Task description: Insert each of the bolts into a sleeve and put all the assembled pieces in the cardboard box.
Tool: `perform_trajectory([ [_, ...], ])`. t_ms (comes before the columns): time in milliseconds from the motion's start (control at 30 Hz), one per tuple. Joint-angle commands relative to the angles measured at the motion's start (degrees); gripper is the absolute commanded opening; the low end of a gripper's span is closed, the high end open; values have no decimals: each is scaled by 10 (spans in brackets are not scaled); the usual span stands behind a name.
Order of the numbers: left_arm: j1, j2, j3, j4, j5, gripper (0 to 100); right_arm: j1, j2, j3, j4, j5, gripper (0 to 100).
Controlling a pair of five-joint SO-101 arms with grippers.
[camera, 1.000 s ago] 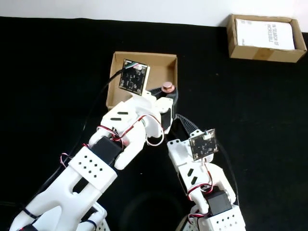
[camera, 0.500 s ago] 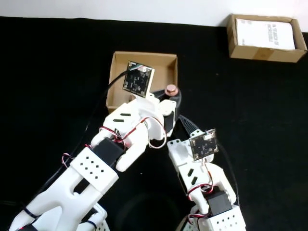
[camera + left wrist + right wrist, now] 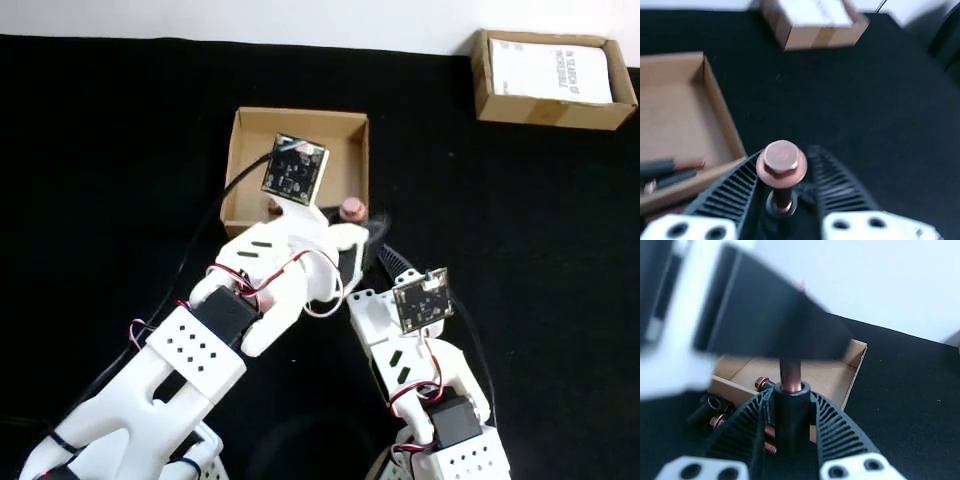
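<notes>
My left gripper (image 3: 786, 154) lets go of the bolt (image 3: 781, 161) — over the last 1 second it moves off the box (image 3: 300, 116) rim, its shank now entering the sleeve (image 3: 789, 422) — clamped in my right gripper (image 3: 790, 396) just beside the box.

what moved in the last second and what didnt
The left gripper, now opening on the bolt, drew back from beside the cardboard box toward the right gripper. The bolt's shaft now meets the top of the sleeve held there. Nothing was taken hold of, but the bolt was let go. The right arm, shut on the sleeve, and the cardboard box kept their places.
</notes>
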Motion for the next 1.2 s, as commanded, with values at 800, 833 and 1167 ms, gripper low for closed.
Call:
perform_trajectory([
  [800,-54,-90,-58,193,-2,107,44,-3,-85,42,3,7],
  [833,-69,-104,-58,193,-2,51,45,-2,-101,50,3,7],
  [1167,-215,-292,36,193,-3,9,57,240,-297,55,2,7],
])
